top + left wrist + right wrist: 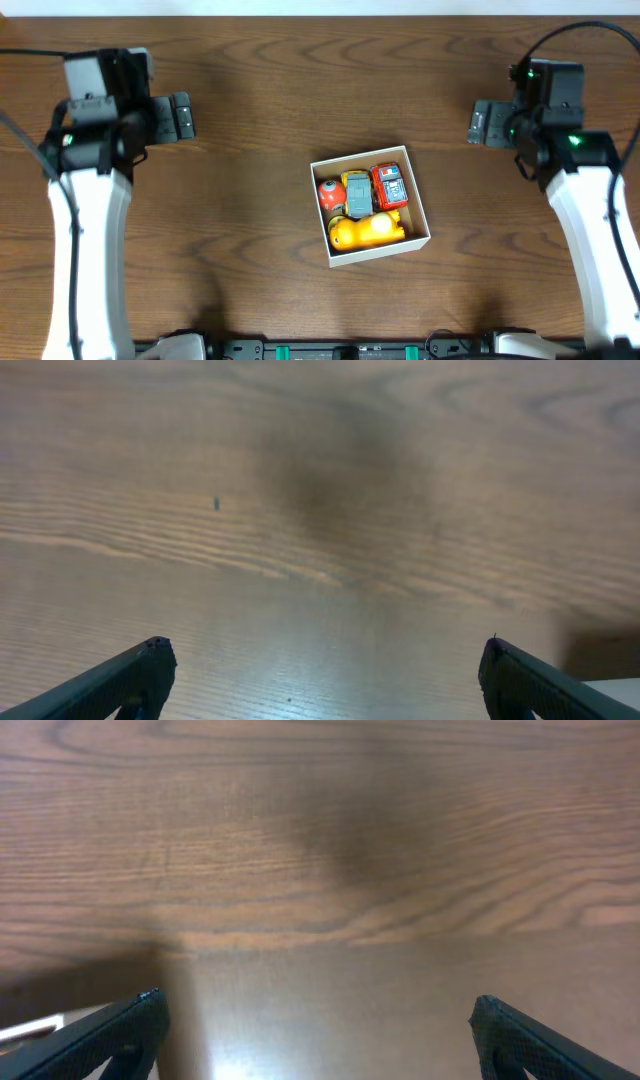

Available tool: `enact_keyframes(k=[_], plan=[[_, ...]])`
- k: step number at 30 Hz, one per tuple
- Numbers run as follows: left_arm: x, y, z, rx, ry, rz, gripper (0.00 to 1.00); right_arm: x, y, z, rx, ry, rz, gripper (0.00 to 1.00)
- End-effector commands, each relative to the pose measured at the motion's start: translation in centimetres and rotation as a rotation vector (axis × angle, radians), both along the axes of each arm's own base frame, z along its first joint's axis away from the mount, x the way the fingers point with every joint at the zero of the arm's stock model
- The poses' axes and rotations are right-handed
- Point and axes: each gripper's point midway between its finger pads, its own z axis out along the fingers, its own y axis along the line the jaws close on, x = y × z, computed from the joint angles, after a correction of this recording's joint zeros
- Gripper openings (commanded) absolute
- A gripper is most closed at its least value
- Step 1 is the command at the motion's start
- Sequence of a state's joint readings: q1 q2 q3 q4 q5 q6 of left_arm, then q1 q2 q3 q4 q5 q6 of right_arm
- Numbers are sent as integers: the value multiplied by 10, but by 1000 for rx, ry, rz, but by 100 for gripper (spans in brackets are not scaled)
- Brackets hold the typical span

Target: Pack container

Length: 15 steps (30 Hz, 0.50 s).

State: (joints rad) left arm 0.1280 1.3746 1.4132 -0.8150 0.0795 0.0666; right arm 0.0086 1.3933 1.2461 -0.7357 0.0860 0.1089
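Observation:
The container (418, 192), a small square white-walled box, sits at the middle of the table in the overhead view. It holds several toys: a yellow one (365, 231), a red round one (331, 195), a grey and yellow car (358, 193) and a red car (389, 186). My left gripper (183, 116) is open and empty at the far left, well away from the box. My right gripper (481, 122) is open and empty at the far right. Both wrist views show only bare wood between the spread fingers (320, 670) (315, 1025).
The wooden table (250, 90) fills the view. A pale corner (615, 695) shows at the bottom right of the left wrist view and another (30, 1028) at the bottom left of the right wrist view. Black fixtures line the front edge (350, 350).

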Motion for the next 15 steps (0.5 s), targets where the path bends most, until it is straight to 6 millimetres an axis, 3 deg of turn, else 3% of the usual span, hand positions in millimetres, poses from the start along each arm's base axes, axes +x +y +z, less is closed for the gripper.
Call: enact_keyframes(k=[1,6,12,15], plan=[[-22,-13,27,-30,-78,-16,98,-22,-5,41,-29,-113,-8,99],[-63,-27,38,-26,-161,-51,98,-65,-12,57,-20,-241,-73,99],[-119,-46,40,-30,-350,-103,98,-129,-19,34,50,-355,-177,99],[-142,-48,42,-21,-452,-112,98,-149,-19,23,54,-397,-178,99]])
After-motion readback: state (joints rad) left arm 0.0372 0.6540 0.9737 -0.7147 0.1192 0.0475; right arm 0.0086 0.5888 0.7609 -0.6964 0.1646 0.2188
